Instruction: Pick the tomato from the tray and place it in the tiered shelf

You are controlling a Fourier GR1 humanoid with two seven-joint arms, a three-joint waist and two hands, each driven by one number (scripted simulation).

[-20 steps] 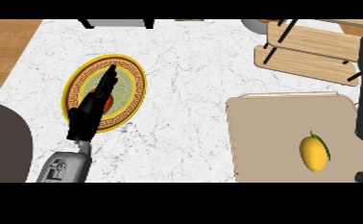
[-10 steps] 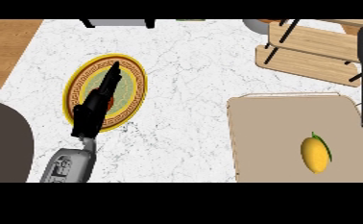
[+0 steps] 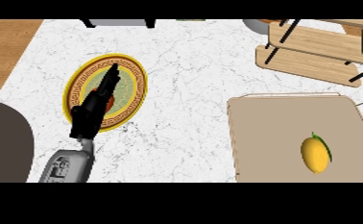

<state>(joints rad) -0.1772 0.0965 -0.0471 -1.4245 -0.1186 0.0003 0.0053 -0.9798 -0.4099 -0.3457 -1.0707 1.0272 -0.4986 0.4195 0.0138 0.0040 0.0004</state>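
You are looking down on a white marble counter (image 3: 191, 69). Its right side carries a beige tray (image 3: 276, 122), and beyond that, at the far right corner, stands the wooden tiered shelf (image 3: 312, 57). On the left lies a gold-rimmed patterned plate (image 3: 133, 74). Your left hand (image 3: 96, 105) lies stretched over it, fingers straight and pointing away, grasping nothing. The task's piece, a yellow oval fruit (image 3: 315, 153) with a green leaf, rests on the tray's near right part, well apart from that hand.

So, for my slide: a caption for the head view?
Left hand over plate; yellow fruit on tray, shelf beyond.
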